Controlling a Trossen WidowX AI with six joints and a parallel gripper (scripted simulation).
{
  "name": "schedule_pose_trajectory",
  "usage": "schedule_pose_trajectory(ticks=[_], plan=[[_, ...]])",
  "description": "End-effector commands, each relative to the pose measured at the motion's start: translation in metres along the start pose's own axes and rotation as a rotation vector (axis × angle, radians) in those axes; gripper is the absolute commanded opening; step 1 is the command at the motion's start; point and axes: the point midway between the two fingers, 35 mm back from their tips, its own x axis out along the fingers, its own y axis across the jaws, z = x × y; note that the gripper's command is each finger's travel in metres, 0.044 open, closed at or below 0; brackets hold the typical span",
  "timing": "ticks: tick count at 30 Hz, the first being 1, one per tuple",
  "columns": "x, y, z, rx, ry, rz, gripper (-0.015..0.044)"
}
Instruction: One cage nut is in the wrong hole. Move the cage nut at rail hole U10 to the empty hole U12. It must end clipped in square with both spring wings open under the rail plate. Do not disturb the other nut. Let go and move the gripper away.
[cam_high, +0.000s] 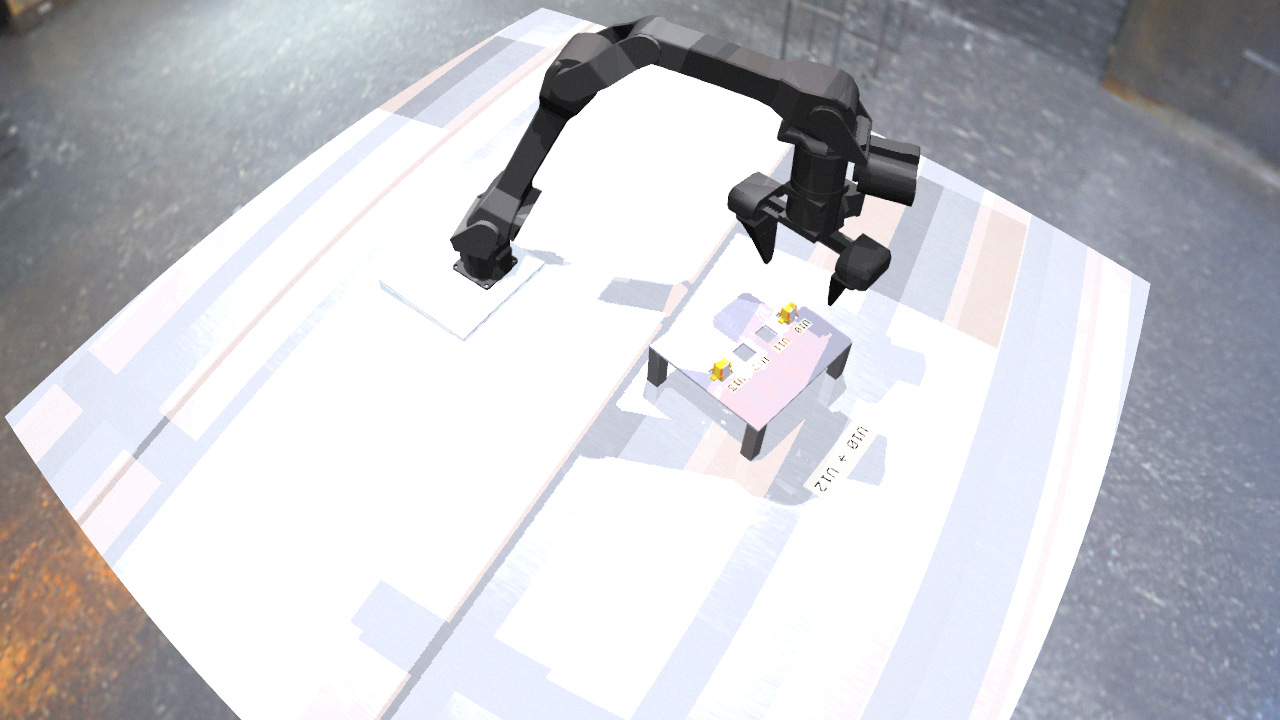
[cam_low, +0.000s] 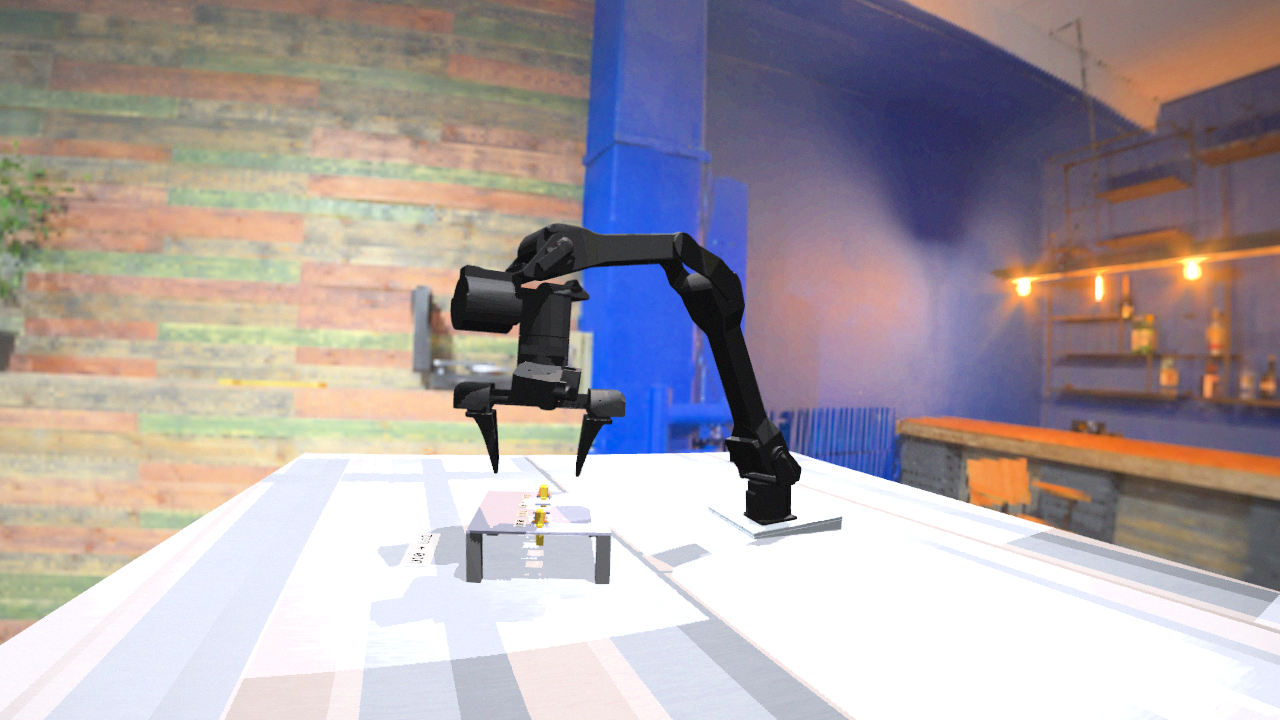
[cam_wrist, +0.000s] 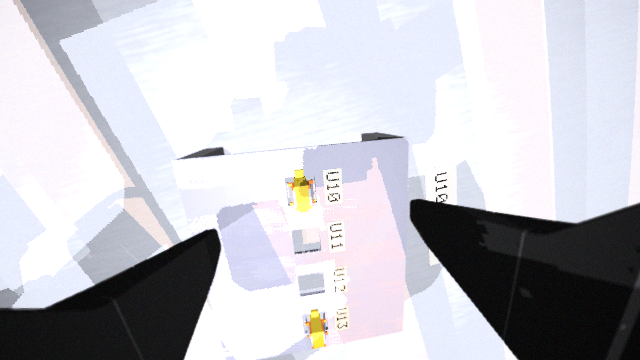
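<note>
A yellow cage nut (cam_high: 787, 313) (cam_low: 543, 491) (cam_wrist: 301, 192) sits upright in hole U10 of the rail plate (cam_high: 760, 411) (cam_low: 492, 530) (cam_wrist: 370, 300). The other yellow nut (cam_high: 720, 368) (cam_low: 539, 517) (cam_wrist: 315, 329) sits in hole U13. Hole U12 (cam_high: 744, 351) (cam_wrist: 311, 284) is empty, and so is hole U11 (cam_high: 766, 334) (cam_wrist: 306, 240). My gripper (cam_high: 800, 282) (cam_low: 537, 472) (cam_wrist: 315, 220) is wide open and empty, pointing down above the plate, with one finger to each side of the row of holes. The nuts' wings under the plate cannot be made out.
The rail plate stands on dark legs (cam_high: 751, 440) (cam_low: 602, 558). A label reading U10 → U12 (cam_high: 837, 460) (cam_low: 420, 549) lies on the table beside it. The arm's base (cam_high: 486, 264) (cam_low: 769, 501) stands on a pale slab to one side.
</note>
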Motion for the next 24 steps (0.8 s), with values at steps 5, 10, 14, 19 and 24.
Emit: schedule_pose_trajectory(ticks=[5,10,14,19,24], plan=[[0.0241,0.0040,-0.0013,0.008,0.004,0.018,0.0414],[0.0241,0.0040,-0.0013,0.008,0.004,0.018,0.0282],[0.0241,0.0040,-0.0013,0.008,0.004,0.018,0.0177],[0.0241,0.0040,-0.0013,0.008,0.004,0.018,0.0120],[0.0241,0.0040,-0.0013,0.008,0.004,0.018,0.0120]])
